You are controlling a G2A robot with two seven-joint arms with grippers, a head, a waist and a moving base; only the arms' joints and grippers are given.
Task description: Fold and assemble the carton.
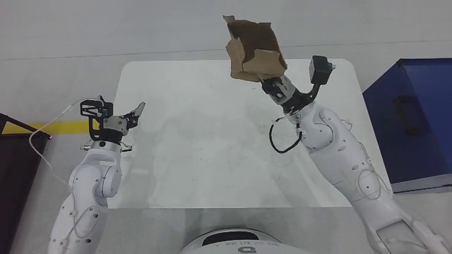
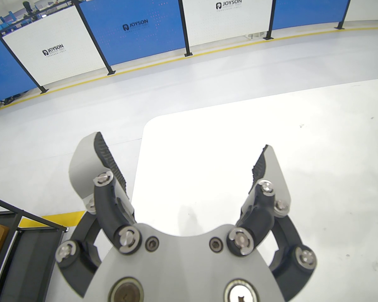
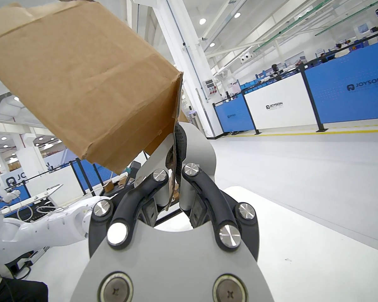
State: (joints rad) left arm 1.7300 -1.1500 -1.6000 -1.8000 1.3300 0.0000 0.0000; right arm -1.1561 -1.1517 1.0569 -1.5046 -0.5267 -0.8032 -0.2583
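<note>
Here, the carton [image 1: 253, 48] [image 3: 82, 86]: brown cardboard, partly formed, held tilted in the air over the far right part of the table [image 1: 198, 148] [image 2: 271, 158] [image 3: 302, 237]. Its upper flaps stand loose and uneven, and no part of it touches the table.
Right hand [image 1: 272, 85] [image 3: 176, 139]: clenched on one lower flap of the carton. Its arm lies along the table's right side.
Grasp: the flap runs edge-on between the two fingers [image 3: 195, 149], which press nearly together against the cardboard. The box body rises above them and leans to one side.
Left hand [image 1: 133, 115] [image 2: 181, 155]: released, fingers spread wide with nothing between them. It hangs low at the table's left edge, pointing forward toward the far side, well apart from the carton.
Table top: white, with rounded corners, carrying a few small dark specks.
Bin [image 1: 417, 120]: dark blue, just beside the table's right edge.
Rack [image 1: 10, 169] [image 2: 25, 246]: black, on the floor to the left of the table, near the left arm.
Floor line [image 1: 60, 128] [image 2: 50, 218]: a yellow strip between the rack and the table's left edge.
Partitions [image 2: 129, 29] [image 3: 343, 95]: blue and white panels on black posts, standing well beyond the table, with a second yellow line along their feet.
</note>
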